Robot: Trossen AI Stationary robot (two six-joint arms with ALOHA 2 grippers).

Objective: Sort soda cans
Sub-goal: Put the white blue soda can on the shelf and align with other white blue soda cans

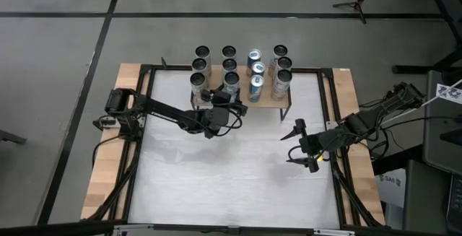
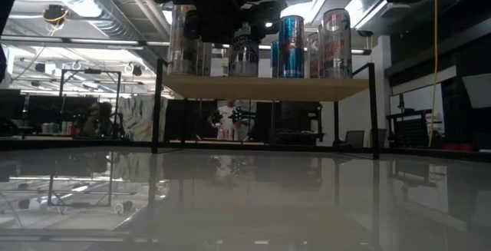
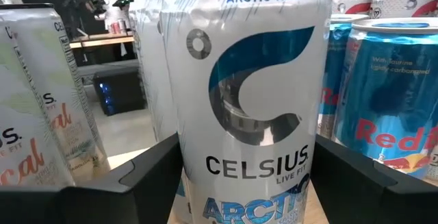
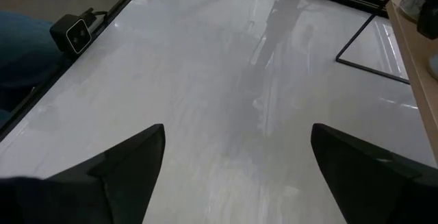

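Straddling a shelf-edge can (image 3: 250, 101), left hand (image 1: 225, 100) spread.

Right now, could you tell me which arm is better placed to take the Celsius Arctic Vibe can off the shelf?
Left. The left gripper is at the wooden shelf, open, its fingers on either side of the Celsius Arctic Vibe can. The right gripper hangs open over the bare white table, away from the cans.

White table (image 1: 231, 171), raised wooden shelf (image 2: 268, 87), soda cans (image 1: 255, 73) standing on it
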